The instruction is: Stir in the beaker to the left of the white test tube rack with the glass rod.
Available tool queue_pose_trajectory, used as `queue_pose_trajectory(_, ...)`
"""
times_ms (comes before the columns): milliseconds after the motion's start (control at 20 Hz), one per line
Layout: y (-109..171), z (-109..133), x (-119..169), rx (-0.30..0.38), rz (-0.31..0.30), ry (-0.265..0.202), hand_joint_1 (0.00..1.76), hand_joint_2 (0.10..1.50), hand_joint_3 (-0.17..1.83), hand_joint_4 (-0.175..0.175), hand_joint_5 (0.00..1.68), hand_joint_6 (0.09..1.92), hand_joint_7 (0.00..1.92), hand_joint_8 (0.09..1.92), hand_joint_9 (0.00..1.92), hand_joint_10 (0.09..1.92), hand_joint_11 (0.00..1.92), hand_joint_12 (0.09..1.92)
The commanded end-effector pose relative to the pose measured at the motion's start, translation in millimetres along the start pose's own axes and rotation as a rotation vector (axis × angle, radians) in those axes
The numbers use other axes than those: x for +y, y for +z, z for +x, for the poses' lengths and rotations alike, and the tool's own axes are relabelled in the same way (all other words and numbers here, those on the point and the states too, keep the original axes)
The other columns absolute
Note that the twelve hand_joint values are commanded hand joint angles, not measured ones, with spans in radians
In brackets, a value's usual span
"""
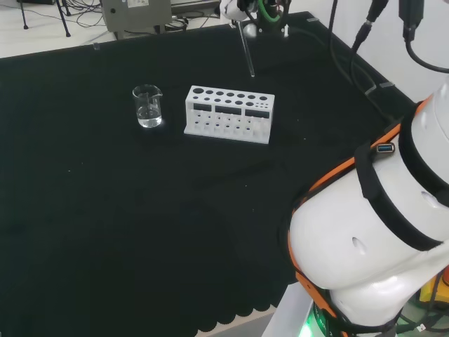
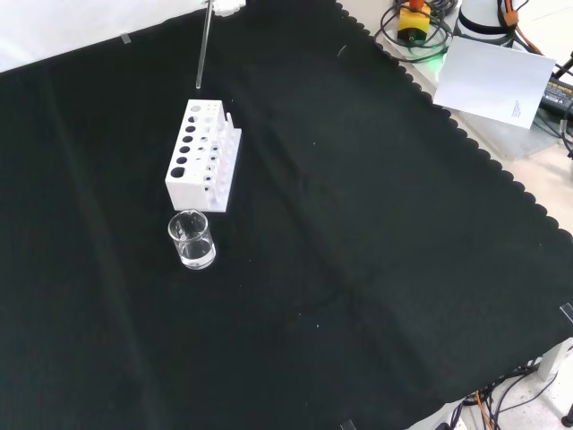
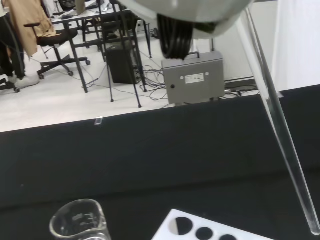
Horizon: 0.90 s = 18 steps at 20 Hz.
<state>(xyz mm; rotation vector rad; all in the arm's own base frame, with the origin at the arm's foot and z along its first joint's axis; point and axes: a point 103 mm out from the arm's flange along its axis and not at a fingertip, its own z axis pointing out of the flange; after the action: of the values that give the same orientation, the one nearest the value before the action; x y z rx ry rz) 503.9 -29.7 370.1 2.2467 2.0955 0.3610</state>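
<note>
A small clear glass beaker [image 1: 148,107] [image 2: 192,240] [image 3: 80,225] holds a little clear liquid and stands on the black cloth. In the head view it is left of the white test tube rack [image 1: 228,114] [image 2: 204,157] [image 3: 210,231]. The hand [image 1: 235,8] [image 2: 226,4] [image 3: 190,10] is high at the far edge of the cloth, shut on the top of the glass rod [image 1: 247,53] [image 2: 202,49] [image 3: 280,125]. The rod hangs slanted in the air, its lower tip above the cloth just beyond the rack's far end and well away from the beaker.
A grey box [image 1: 137,14] [image 3: 195,77] stands on the floor behind the bench. Black cables [image 1: 365,35] run along the cloth's right side in the head view. A white sheet [image 2: 497,81] lies past the cloth's scalloped edge [image 2: 466,134].
</note>
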Motion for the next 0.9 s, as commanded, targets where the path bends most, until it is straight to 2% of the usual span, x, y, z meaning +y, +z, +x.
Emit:
queue_pose_trajectory(50, 8.6, 36.4, 19.9, 0.034, 0.028, -0.07, 1.29, 0.71, 0.79, -0.175, 1.0, 0.93, 1.11, 1.31, 1.62, 1.0, 1.68, 0.81)
queue_pose_trajectory(550, 6.7, 82.6, 46.6, 0.055, 0.051, -0.172, 1.29, 0.71, 0.79, -0.175, 1.0, 0.92, 1.11, 1.31, 1.62, 1.0, 1.68, 0.81)
queue_pose_trajectory(850, 1.4, 99.4, 56.2, 0.064, 0.05, -0.201, 1.29, 0.71, 0.79, -0.175, 1.0, 0.92, 1.11, 1.3, 1.62, 1.0, 1.68, 0.82)
queue_pose_trajectory(900, 1.1, 101.6, 57.2, 0.056, 0.046, -0.191, 1.29, 0.71, 0.79, -0.175, 1.0, 0.92, 1.11, 1.3, 1.62, 1.0, 1.68, 0.82)
